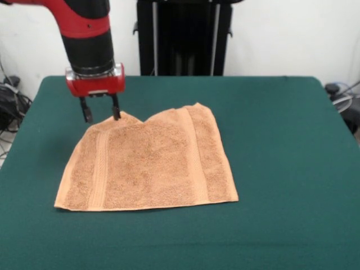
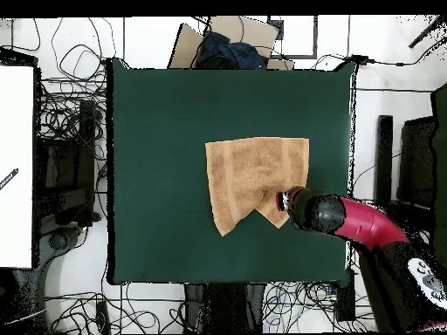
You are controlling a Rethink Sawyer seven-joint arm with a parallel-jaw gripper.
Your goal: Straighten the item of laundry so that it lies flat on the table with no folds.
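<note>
Big green table (image 1: 292, 169) filling the frame, tan towel (image 1: 149, 166) left of centre, mostly flat but notched along its top edge where a fold dips in. Gripper (image 1: 101, 115) at upper left, fingers fully open, hovering over that top-left corner; not actually pinching. Best bet: grip low, drag outward, away from the notch.

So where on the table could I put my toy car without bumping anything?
The green table is bare on every side of the towel: the widest patches lie between the towel and the table's right edge and along the camera-side edge in the front view. It is crowded only at the towel's far corner, where the gripper hangs.
</note>
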